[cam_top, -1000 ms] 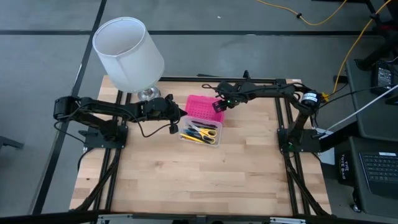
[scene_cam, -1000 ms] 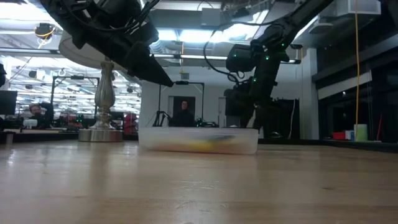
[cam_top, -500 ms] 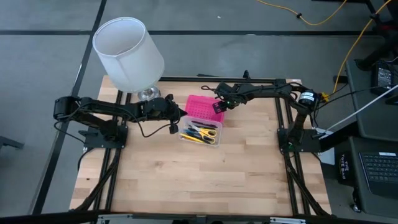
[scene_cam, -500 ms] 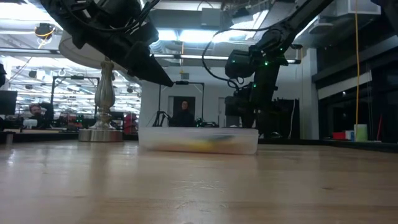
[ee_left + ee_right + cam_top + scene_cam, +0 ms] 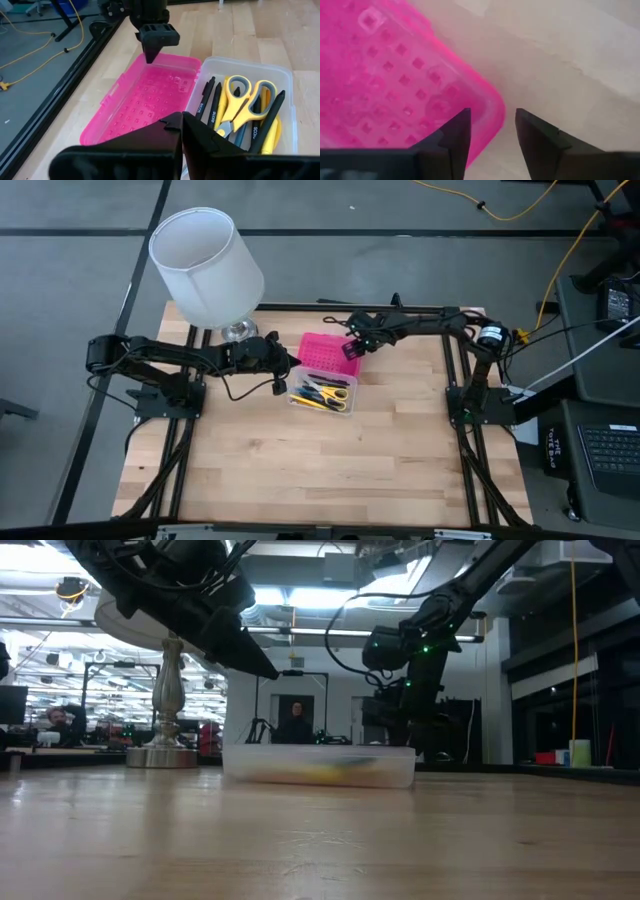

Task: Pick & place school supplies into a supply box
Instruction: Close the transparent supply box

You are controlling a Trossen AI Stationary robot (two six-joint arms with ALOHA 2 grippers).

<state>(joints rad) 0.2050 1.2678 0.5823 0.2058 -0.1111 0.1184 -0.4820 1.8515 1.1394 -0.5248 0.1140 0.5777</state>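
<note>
The supply box lies open at the table's middle. Its pink lid lies flat on the table, on the far side of the clear base. In the base lie yellow-handled scissors and several pens. My left gripper is shut and hangs above the box's left end, touching nothing. My right gripper points down at the lid's right end. It is open, with one finger over the lid and the other over bare table, astride the lid's corner. I cannot tell whether it touches the lid.
A lamp with a white shade and a metal foot stands at the table's far left, close behind my left arm. The near half of the wooden table is bare. Black frame rails run along the table's edges.
</note>
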